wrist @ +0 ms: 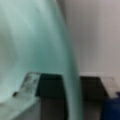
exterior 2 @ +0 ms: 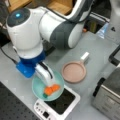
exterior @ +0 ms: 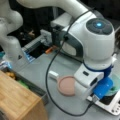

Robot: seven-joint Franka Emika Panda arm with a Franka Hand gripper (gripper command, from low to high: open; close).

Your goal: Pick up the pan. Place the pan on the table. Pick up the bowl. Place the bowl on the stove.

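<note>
1. Pan (exterior 2: 74,72): dusty pink, flat on the grey table (exterior 2: 22,85) just beside the stove (exterior 2: 61,102), white handle turned away from it. Apart from the gripper.
2. Bowl (exterior 2: 40,87): light teal, overlapping the stove's far side, part over the black surface, part past the white edge.
3. Gripper (exterior 2: 51,88): fingers astride the bowl's rim, one finger inside; in the wrist view the teal wall (wrist: 37,37) runs between the pads. Judged clamped on the rim.
4. Risks: a one-sided rim hold may let the bowl tilt or slip; let go off-centre, it could tip off the stove edge, or slide toward the pan.
</note>
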